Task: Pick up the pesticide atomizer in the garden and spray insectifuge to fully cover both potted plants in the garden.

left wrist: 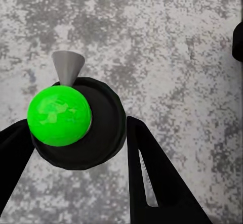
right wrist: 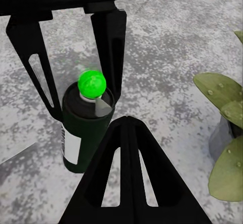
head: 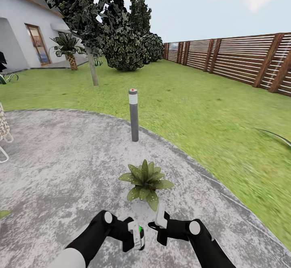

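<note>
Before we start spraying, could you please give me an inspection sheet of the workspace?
Surface: grey stone patio, bordered by lawn.
Job's things: pesticide atomizer, green-topped, upright; one potted plant just ahead.
Clutter: bollard lamp; wicker seat at the patio edge.
Grippers: left end effector shut on the atomizer; right end effector shut, empty.
Cables: thin dark curved line on the lawn, nature unclear.
Surroundings: wooden fence, trees, house.

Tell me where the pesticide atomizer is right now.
The pesticide atomizer is held between the fingers of the left gripper, low in the head view over the stone patio, just in front of the potted plant.
</note>
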